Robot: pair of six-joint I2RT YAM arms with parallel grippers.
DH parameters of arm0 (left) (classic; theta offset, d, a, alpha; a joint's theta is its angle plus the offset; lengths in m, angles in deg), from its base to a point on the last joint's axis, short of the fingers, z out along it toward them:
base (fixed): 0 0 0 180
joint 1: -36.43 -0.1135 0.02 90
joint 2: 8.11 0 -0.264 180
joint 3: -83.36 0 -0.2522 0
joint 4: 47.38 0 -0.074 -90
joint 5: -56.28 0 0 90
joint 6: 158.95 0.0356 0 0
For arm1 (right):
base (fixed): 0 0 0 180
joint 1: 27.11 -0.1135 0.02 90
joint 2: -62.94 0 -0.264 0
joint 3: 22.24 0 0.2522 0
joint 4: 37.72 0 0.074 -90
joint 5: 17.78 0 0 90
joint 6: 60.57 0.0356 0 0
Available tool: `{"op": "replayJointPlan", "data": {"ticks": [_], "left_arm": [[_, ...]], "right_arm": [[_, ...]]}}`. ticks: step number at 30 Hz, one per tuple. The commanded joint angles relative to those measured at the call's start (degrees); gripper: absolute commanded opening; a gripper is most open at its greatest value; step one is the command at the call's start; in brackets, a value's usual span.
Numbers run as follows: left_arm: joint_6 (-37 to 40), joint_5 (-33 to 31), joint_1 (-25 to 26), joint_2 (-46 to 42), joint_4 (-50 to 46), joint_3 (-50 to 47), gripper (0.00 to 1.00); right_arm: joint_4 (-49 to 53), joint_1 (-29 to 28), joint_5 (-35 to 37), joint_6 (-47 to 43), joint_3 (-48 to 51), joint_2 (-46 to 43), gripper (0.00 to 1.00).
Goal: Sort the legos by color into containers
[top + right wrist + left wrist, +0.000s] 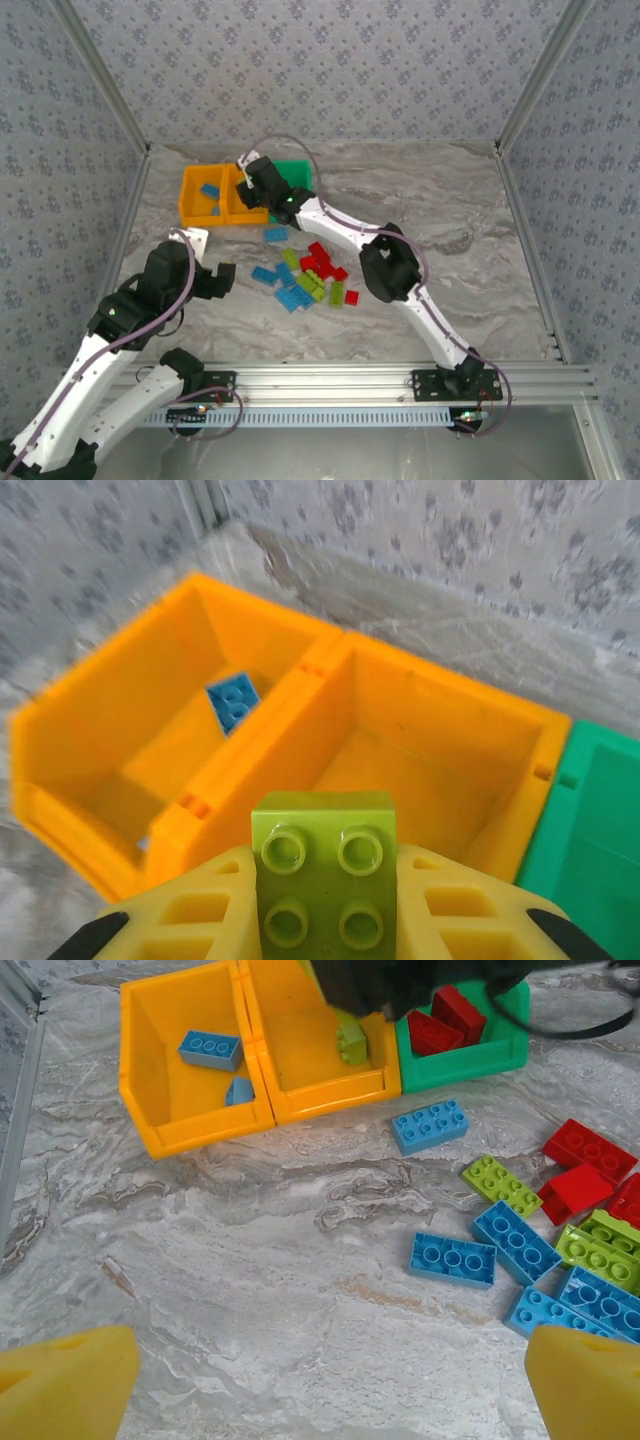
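right gripper (322, 915): clamped on a lime brick (322, 850), held over the middle orange bin (520, 780)
left gripper (325, 1385): fingers spread wide, nothing held
risk: if released off-centre, it could get bounced off the divider (250, 740) into the blues
count: three bins (150, 1125); two blue bricks (210, 1050), at least two red bricks (440, 1025) binned; loose pile (310, 275) roughly five blue, five red, four lime

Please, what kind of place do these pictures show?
Probably a laboratory robot cell: left arm and right arm bolted to an aluminium rail, patterned screen walls around a marble-look table.
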Motion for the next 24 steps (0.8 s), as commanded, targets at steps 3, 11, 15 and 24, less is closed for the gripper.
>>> {"op": "replayJointPlan", "data": {"ticks": [3, 11, 15, 24], "left_arm": [[0.5, 0.8, -0.5, -0.4, 0.6, -0.3, 0.99], [0.6, 1.0, -0.8, -0.5, 0.6, -0.4, 0.99], [0.6, 1.5, -1.1, -0.4, 0.7, -0.5, 0.99], [-6.5, 3.7, -1.1, 2.1, 3.8, -1.5, 0.99]], "right_arm": [[10.8, 0.2, 0.7, -3.4, -19.0, 10.3, 0.31], [28.5, 0.2, 0.7, -3.8, -51.6, 25.8, 0.49], [33.0, 0.0, 0.6, -5.0, -51.8, 23.5, 0.52], [52.8, -0.6, -6.3, -14.6, -51.8, 12.5, 0.70]]}}
